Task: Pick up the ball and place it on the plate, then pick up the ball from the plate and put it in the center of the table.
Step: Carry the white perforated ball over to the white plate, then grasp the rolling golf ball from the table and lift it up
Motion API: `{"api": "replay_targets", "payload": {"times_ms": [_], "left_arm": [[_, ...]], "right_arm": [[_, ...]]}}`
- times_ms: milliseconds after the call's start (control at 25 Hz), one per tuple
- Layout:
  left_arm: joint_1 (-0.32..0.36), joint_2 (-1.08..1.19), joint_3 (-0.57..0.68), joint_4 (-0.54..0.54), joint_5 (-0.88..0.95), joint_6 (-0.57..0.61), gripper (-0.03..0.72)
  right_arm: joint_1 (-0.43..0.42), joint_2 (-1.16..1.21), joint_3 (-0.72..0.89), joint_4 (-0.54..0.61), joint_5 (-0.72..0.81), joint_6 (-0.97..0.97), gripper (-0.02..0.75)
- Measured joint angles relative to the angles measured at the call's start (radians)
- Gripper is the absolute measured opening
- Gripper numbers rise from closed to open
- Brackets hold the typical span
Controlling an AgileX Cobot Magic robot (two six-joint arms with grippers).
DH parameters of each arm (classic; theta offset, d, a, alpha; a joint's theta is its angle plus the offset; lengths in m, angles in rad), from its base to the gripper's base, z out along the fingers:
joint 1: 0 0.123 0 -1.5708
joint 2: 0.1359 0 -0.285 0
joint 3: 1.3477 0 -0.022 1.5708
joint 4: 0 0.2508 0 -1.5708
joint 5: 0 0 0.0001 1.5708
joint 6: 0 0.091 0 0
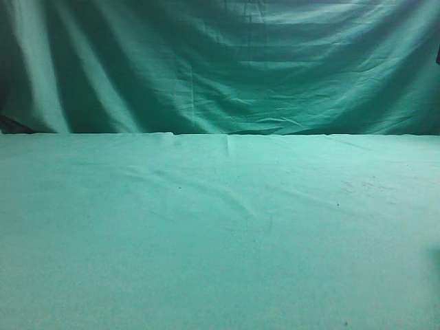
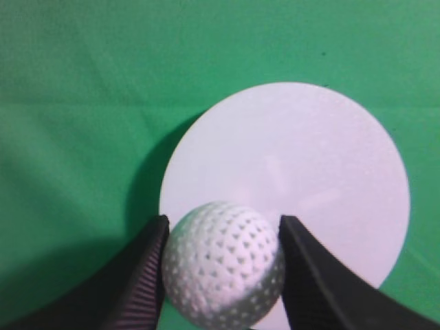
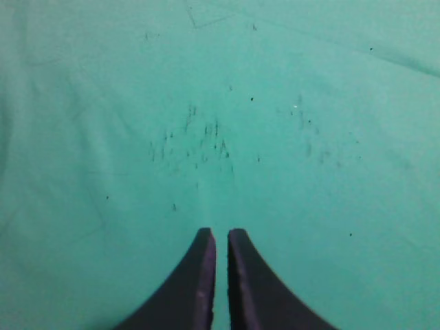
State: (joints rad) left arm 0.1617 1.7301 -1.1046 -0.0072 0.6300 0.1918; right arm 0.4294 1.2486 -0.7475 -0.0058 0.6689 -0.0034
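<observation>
Left wrist view: left claw [image 2: 221,271] closed on the ball [image 2: 224,263], one dark finger [image 2: 137,278] pressed to each side, ball held over the 7 o'clock edge of the white plate [image 2: 309,165]; contact between ball and plate cannot be judged. Right wrist view: right claw [image 3: 220,275] holds nothing, fingers nearly together with a thin slit between, above speckled green desk [image 3: 330,206]. Exterior view shows only desk cloth and backdrop curtain [image 1: 220,62].

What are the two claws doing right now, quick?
Left claw: closed on the ball, above the white plate.
Right claw: closed, holding nothing, over the table.
</observation>
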Motion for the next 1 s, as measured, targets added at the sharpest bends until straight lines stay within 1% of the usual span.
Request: {"api": "replay_targets", "payload": {"times_ms": [280, 480, 520, 600, 640, 680, 720, 840, 1000], "left_arm": [[0.0, 0.004, 0.0, 0.017, 0.0, -0.024, 0.305], [0.0, 0.004, 0.0, -0.047, -0.001, -0.021, 0.305], [0.0, 0.004, 0.0, -0.058, -0.001, -0.022, 0.378], [0.0, 0.004, 0.0, -0.066, -0.001, -0.018, 0.501], [0.0, 0.004, 0.0, -0.071, -0.001, -0.018, 0.576], [0.0, 0.004, -0.002, -0.075, 0.001, -0.018, 0.624], [0.0, 0.004, -0.011, -0.082, 0.012, -0.018, 0.652], [0.0, 0.006, -0.071, -0.127, 0.069, -0.018, 0.645], [0.0, 0.006, -0.233, -0.238, 0.214, -0.011, 0.645]], "right_arm": [[0.0, 0.0, 0.0, 0.004, -0.016, 0.0, 0.08], [0.0, 0.0, 0.0, 0.004, -0.031, 0.0, 0.08], [0.0, 0.0, 0.0, 0.004, -0.031, 0.0, 0.08], [0.0, 0.0, 0.0, 0.005, -0.031, 0.0, 0.08], [0.0, 0.0, 0.0, 0.006, -0.031, 0.0, 0.08], [0.0, 0.0, 0.0, 0.007, -0.031, 0.0, 0.08], [0.0, 0.0, 0.0, 0.009, -0.031, 0.0, 0.08], [0.0, 0.0, 0.0, 0.025, -0.031, 0.0, 0.08], [0.0, 0.0, 0.0, 0.029, -0.031, 0.0, 0.08]]}}
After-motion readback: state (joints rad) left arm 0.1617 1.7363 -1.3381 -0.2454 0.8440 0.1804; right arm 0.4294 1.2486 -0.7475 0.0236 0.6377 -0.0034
